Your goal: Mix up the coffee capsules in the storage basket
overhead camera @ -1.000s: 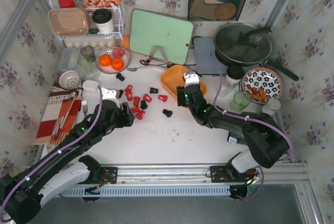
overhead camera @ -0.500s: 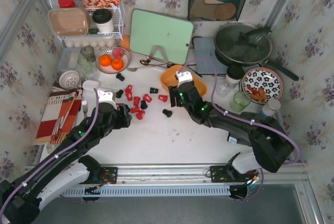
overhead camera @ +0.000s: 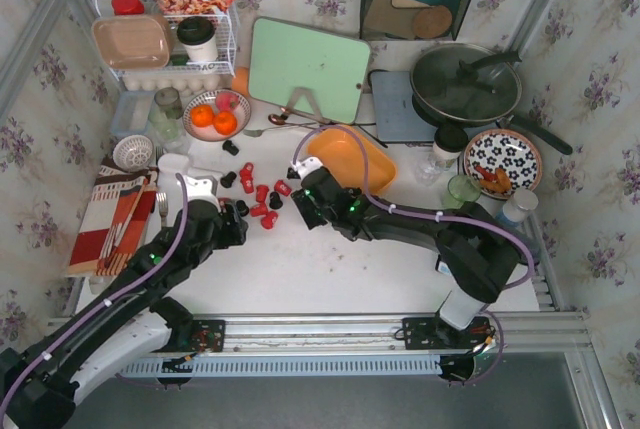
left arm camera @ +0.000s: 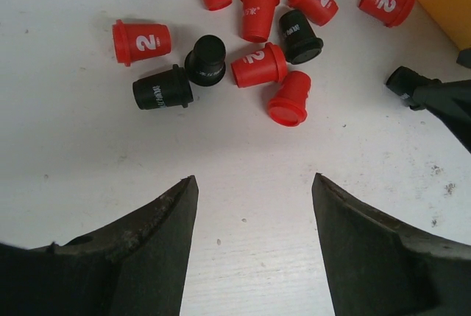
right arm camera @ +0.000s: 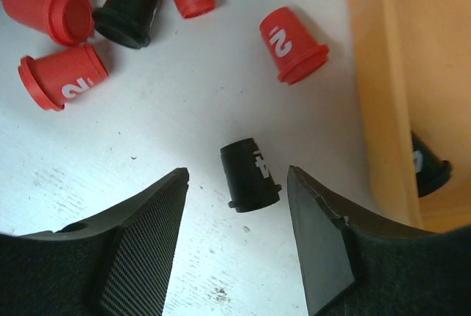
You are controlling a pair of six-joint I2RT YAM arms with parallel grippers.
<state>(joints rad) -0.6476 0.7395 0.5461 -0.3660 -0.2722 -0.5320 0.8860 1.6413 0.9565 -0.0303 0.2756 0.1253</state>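
Note:
Several red and black coffee capsules (overhead camera: 262, 193) lie loose on the white table, left of the orange storage basket (overhead camera: 352, 159). My right gripper (right arm camera: 237, 172) is open just above the table. One black capsule (right arm camera: 250, 176) lies on its side between the fingertips, untouched. Another black capsule (right arm camera: 431, 169) sits inside the basket (right arm camera: 412, 58). In the top view the right gripper (overhead camera: 308, 211) hides its capsule. My left gripper (left arm camera: 255, 177) is open and empty. It hovers short of the capsule cluster (left arm camera: 257, 65), on its near-left side in the top view (overhead camera: 240, 217).
A bowl of oranges (overhead camera: 214, 117), a white wire rack (overhead camera: 165, 39) and a mint cutting board (overhead camera: 308, 67) stand behind. A pan (overhead camera: 466, 84), a patterned plate (overhead camera: 503, 161) and a green cup (overhead camera: 462, 191) are at the right. A striped cloth with cutlery (overhead camera: 110, 214) lies at the left.
My right arm has swung left from the basket's edge to the lone black capsule, its jaws now either side of it. The left arm has barely moved.

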